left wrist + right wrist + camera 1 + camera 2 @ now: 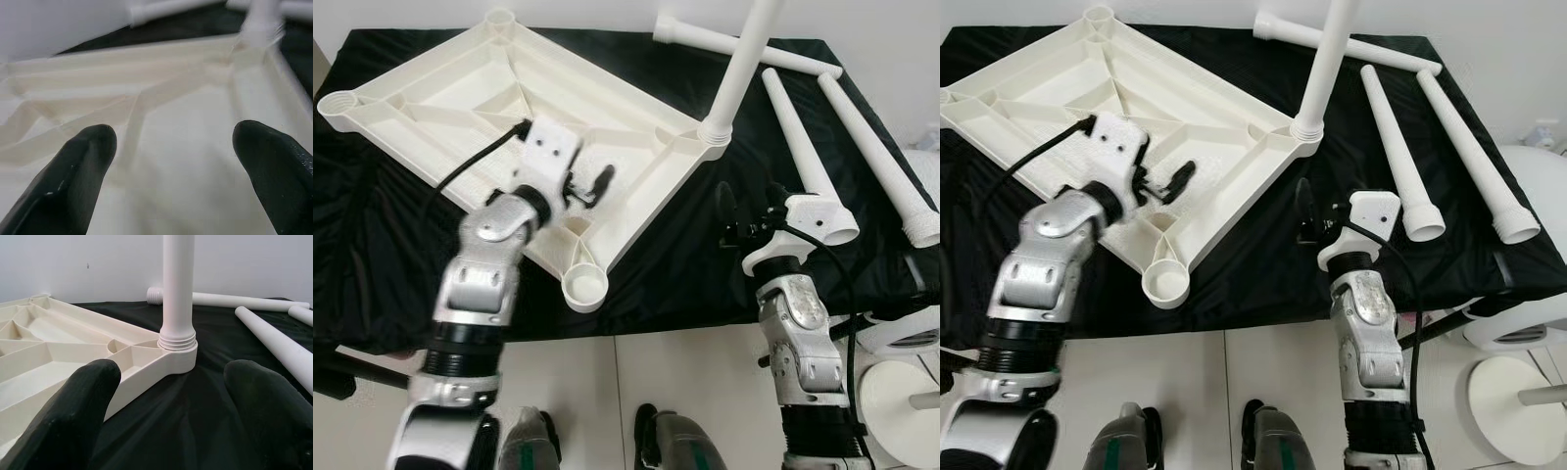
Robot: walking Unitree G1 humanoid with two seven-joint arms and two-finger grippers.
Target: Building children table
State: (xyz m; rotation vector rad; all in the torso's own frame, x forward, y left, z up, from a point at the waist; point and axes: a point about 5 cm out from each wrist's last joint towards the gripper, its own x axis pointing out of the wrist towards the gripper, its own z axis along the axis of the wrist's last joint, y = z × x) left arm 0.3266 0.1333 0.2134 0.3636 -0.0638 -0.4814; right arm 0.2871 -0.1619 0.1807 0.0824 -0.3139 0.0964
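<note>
The white tabletop (460, 98) lies upside down on the black cloth, its ribbed underside facing up. One white leg (739, 69) stands upright in its right corner socket (177, 352). The front corner socket (584, 287) is empty. My left gripper (594, 186) hovers open over the ribs near the front corner, nothing between its fingers (73, 166). Above the cloth just in front of the standing leg, my right gripper (747, 208) is open and points at it, with its fingers (78, 406) wide apart.
Three loose white legs lie on the cloth at the back right: one (803, 147) next to my right gripper, one (881, 157) beyond it, one (744, 47) along the back edge. A white round base (901, 392) stands on the floor at the right.
</note>
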